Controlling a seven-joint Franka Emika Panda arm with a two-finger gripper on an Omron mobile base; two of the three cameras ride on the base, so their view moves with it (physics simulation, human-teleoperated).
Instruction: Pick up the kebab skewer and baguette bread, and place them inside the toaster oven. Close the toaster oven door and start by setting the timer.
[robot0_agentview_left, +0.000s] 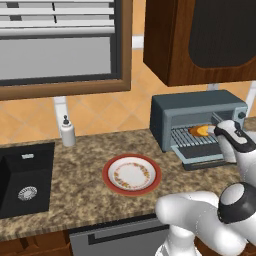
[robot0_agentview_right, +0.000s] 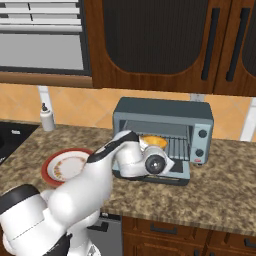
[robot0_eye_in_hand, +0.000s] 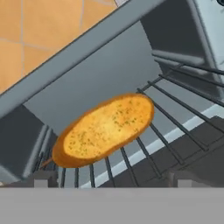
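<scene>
On the toaster oven (robot0_agentview_left: 200, 117) rack lies the golden, speckled oval baguette bread (robot0_eye_in_hand: 105, 129); the claw (robot0_eye_in_hand: 109, 179) gapes, released.

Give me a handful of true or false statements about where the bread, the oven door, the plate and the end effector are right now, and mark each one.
1. The baguette bread lies on the wire rack inside the toaster oven. True.
2. The toaster oven door is closed. False: it is folded down open.
3. The end effector is open and holds nothing. True.
4. The baguette bread sits on the plate. False: the red-rimmed plate holds no bread.
5. A soap dispenser stands near the sink. True.
</scene>
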